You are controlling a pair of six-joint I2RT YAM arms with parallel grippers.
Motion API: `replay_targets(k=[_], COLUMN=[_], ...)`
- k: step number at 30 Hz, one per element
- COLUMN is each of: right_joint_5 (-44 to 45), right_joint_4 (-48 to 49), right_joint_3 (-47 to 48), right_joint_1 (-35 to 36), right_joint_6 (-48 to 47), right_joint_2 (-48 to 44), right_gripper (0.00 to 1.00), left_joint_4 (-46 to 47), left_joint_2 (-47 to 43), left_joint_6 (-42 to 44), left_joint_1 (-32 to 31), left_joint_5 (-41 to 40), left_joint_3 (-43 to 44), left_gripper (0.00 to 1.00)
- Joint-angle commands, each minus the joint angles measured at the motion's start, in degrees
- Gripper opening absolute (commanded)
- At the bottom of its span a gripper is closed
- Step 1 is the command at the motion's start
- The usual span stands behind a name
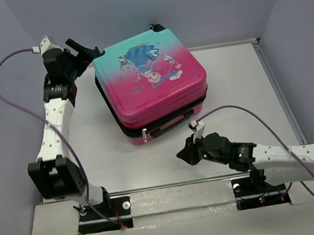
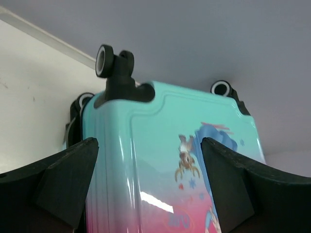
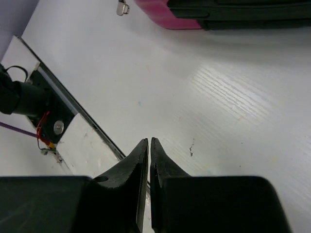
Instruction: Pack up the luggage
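The luggage [image 1: 150, 80] lies flat and closed on the white table, teal at the back and pink at the front, with the cartoon print facing up. My left gripper [image 1: 89, 52] is open and empty, just left of its teal far-left corner. In the left wrist view the luggage [image 2: 155, 160] fills the space between my fingers [image 2: 68, 179], with black wheels [image 2: 111, 63] at its end. My right gripper [image 1: 181, 156] is shut and empty, low over the table in front of the luggage. The right wrist view shows the luggage's pink bottom edge [image 3: 165, 14].
A silver zipper pull [image 3: 122, 7] hangs at the luggage's front edge. Grey walls close in the table [image 1: 234, 82] on the left, back and right. The table's near edge lies close to my right gripper, and the left arm's base plate [image 3: 46, 124] lies well off to the left.
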Motion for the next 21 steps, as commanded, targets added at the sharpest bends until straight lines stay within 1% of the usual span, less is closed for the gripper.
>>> replay_targets(k=[1,2,3,4,5,6,7,8,9,10,11,14,17,18,21], right_joint_5=[0.7,0.8,1.4,1.8,1.9,1.7,1.2,0.8,0.6,0.0,-0.3,-1.2,-1.6,-1.8,-1.7], right_joint_4=[-1.3,-1.2,-1.2,-1.2,-1.2,-1.2,-1.2,-1.2,-1.1,-1.0,-0.6,-0.4,-0.4,-0.4,-0.4], right_joint_3=[4.1,4.0,4.1,4.0,4.2,4.2,4.3,4.2,4.2,4.0,3.5,3.1,3.3,3.9,4.6], right_joint_1=[-0.3,-0.3,-0.3,-0.3,-0.3,-0.3,-0.3,-0.3,-0.3,-0.3,-0.3,-0.3,-0.3,-0.3,-0.3], right_joint_6=[-2.3,-2.2,-2.2,-2.2,-2.2,-2.1,-1.9,-1.8,-1.8,-1.6,-1.4,-1.2,-1.8,-1.9,-2.8], right_joint_2=[1.6,1.8,2.1,2.5,2.6,2.8,2.9,2.9,2.8,2.6,2.1,0.7,0.1,0.2,1.6], right_gripper=[0.12,0.13,0.13,0.13,0.13,0.13,0.13,0.13,0.13,0.13,0.13,0.13,0.13,0.13,0.13], left_joint_4=[-4.6,-5.3,-7.4,-8.4,-10.0,-11.1,-12.0,-13.3,-13.6,-13.7,-12.5,-9.5,-5.2,-4.2,-1.4], left_joint_2=[12.4,14.7,19.6,21.8,24.3,29.1,31.4,33.8,38.0,39.7,43.0,46.7,49.9,51.4,54.2], left_joint_6=[3.4,3.8,4.0,4.4,4.5,4.3,4.0,3.4,2.9,2.2,0.5,-2.3,-6.0,-8.1,-10.8], left_joint_1=[2.2,2.6,3.0,3.1,3.3,3.4,3.5,3.5,3.8,3.9,4.0,4.1,4.1,4.1,3.9], left_joint_5=[1.5,2.3,2.7,2.9,3.0,3.6,4.0,4.7,5.2,5.9,8.3,11.9,15.2,16.1,18.6], left_joint_3=[13.0,15.5,21.2,23.7,28.9,32.0,34.8,40.0,42.6,44.6,47.5,50.8,51.3,51.5,53.2], left_gripper=[0.99,0.99,0.99,0.99,0.99,0.99,0.99,0.99,0.99,0.99,0.99,0.99,0.99,0.99,0.99])
